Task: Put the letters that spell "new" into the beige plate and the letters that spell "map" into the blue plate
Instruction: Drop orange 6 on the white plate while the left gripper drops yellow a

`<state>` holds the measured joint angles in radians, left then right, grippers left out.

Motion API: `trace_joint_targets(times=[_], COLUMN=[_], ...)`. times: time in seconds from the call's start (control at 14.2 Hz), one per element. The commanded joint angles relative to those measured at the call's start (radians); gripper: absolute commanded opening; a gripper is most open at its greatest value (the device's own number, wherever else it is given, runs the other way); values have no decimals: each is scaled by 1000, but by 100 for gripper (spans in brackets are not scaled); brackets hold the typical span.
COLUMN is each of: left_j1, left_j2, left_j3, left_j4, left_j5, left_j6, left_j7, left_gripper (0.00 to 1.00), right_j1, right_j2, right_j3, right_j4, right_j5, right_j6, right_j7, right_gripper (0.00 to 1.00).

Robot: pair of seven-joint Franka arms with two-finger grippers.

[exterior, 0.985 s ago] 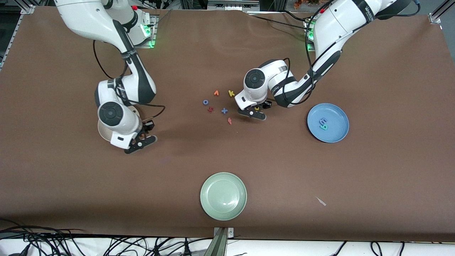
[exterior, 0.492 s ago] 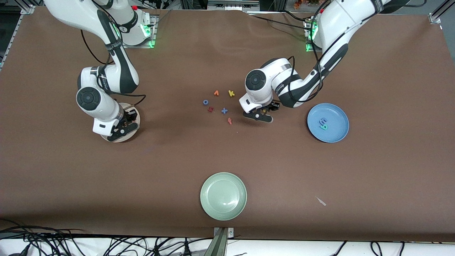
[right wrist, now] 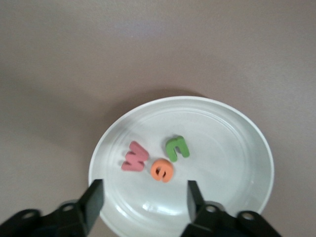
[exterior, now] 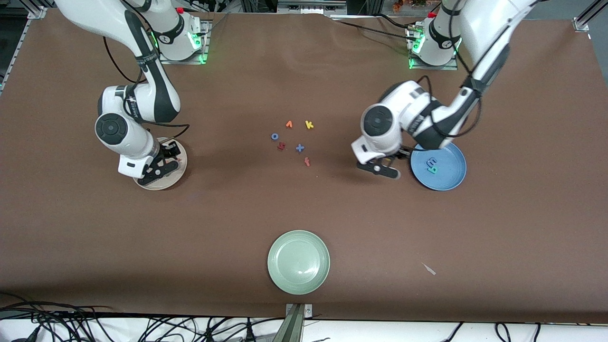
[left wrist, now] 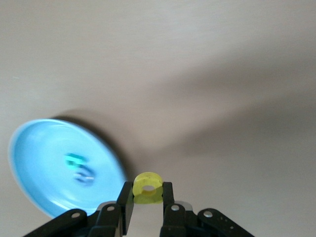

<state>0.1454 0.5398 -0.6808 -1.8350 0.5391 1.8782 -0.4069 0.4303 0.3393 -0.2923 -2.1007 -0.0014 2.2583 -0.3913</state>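
Observation:
The beige plate [exterior: 165, 184] lies toward the right arm's end of the table. In the right wrist view that plate [right wrist: 222, 148] holds the pinkish-red w [right wrist: 135, 157], the orange e [right wrist: 162, 170] and the green n [right wrist: 177, 148]. My right gripper [exterior: 159, 168] hangs open just above it, nothing between its fingers [right wrist: 94, 196]. My left gripper [left wrist: 148, 198] is shut on the yellow looped letter [left wrist: 148, 186], in the air by the rim of the blue plate [exterior: 449, 178]. The light blue m [exterior: 431, 162] and the teal looped letter [exterior: 432, 170] lie in that plate.
Loose letters lie mid-table: orange v [exterior: 289, 124], yellow k [exterior: 309, 125], blue o [exterior: 274, 136], dark red h [exterior: 281, 146], a blue cross shape [exterior: 299, 148] and a red letter [exterior: 307, 161]. A pale green plate [exterior: 298, 261] sits near the front camera.
My right gripper moved over the beige plate and opened; the w now lies in the plate. My left gripper carried the yellow letter from beside the loose letters to the blue plate's rim.

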Motion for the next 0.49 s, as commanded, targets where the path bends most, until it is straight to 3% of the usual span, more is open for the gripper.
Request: trace_joint_targets(times=[0.0,0.28,0.42], left_j1=[121,203,241], left_j2=[-32,0,32], left_j3=[-11,-11,-13], left_j4=[-26,-41,-44], left_j5=[-14,-44,-53], left_j6=[-14,-10,-7], left_j7=[190,264,313], left_gripper=[3,4,10], right_j1=[4,5,4], right_j2=[-16,-17,-20], right_j3=[-4,-2,-5], right_j4=[135,276,368], right_j5=[18,17,15], right_j6=[-219,-460,-619], right_j7=[37,101,101], right_gripper=[100,100,100])
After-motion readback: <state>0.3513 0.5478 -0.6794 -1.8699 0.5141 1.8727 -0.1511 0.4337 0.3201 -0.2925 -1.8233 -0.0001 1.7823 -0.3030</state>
